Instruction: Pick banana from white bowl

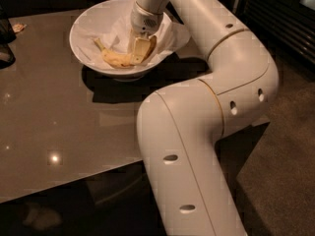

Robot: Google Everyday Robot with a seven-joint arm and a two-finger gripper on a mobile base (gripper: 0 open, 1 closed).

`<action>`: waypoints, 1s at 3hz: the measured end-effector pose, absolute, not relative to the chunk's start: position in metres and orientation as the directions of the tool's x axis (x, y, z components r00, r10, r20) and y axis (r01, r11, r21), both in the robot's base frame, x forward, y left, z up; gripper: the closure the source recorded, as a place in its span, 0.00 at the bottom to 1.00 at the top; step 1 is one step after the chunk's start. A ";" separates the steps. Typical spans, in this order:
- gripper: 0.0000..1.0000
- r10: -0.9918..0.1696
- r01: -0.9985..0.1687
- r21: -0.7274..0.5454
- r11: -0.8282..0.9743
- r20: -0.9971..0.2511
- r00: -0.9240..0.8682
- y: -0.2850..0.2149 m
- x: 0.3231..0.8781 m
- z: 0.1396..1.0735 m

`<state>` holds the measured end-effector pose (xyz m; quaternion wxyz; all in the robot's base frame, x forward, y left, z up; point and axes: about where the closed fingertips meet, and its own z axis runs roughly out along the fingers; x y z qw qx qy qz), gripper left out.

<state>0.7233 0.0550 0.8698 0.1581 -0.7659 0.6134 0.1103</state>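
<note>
Tool (141,50) is down inside the white bowl (81,21), right of bowl centre, low near the bottom. Banana (115,59) lies on the bowl floor directly under and left of the tool. Its right part is covered by the tool and its thin stem end points away to the tool's left. Tool touches or nearly touches the banana; cannot tell whether the tool is clenched or released.

Crumpled white paper (170,31) lines the bowl. It bunches up right of the tool and spills over the rim there. Bowl wall is close on the tool's right and near side, with more open bowl room to its left.

Bowl sits on the dark glossy tabletop (59,112), near the far edge. There is wide bare tabletop left of and in front of the tool, out to the near edge. A dark object (5,43) sits far left of the tool at the frame edge, well apart from the bowl.

The white arm (236,58) comes in from the tool's right, its elbow hanging over the tabletop's right edge above the carpet (290,146).
</note>
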 end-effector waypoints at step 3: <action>1.00 -0.867 -0.953 -0.221 -0.209 -0.409 0.285 0.055 0.704 0.919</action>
